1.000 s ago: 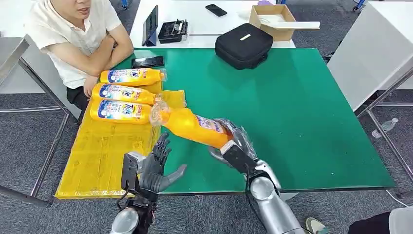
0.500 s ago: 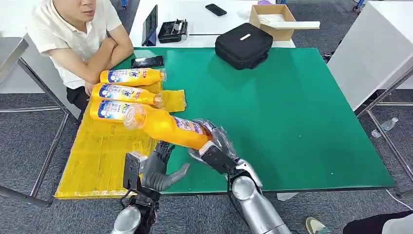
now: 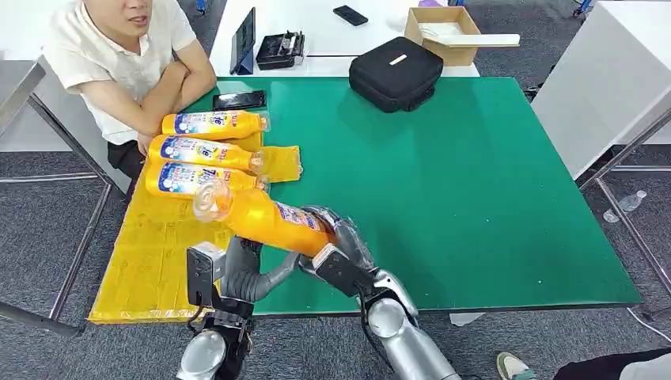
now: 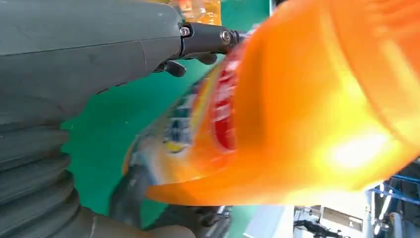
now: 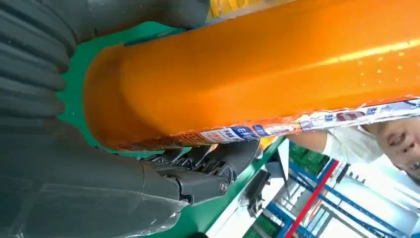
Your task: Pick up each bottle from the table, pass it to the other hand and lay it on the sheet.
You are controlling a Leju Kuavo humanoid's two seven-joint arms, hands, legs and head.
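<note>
My right hand point(image 3: 342, 247) grips an orange bottle point(image 3: 265, 220) by its base. The bottle is tilted, with its clear cap end up over the edge of the yellow sheet point(image 3: 158, 253). In the right wrist view the bottle point(image 5: 257, 74) lies across that hand's fingers point(image 5: 208, 168). Right under the bottle's middle sits my left hand point(image 3: 245, 273), its thumb sticking out and its fingers hidden behind the bottle. The left wrist view has the bottle point(image 4: 307, 109) close against the left hand point(image 4: 89, 44), with no closed grip visible. Three more orange bottles point(image 3: 202, 150) lie side by side at the sheet's far end.
A person point(image 3: 126, 55) sits at the green table's point(image 3: 475, 182) far left corner, arms folded by the laid bottles. A phone point(image 3: 240, 100) and a black bag point(image 3: 396, 73) lie at the far edge. Behind is a white table with a cardboard box point(image 3: 447, 32).
My right hand has carried the bottle left and nearer, bringing its cap end over the sheet. My left hand has risen beneath the bottle, and its fingers are now hidden behind it.
</note>
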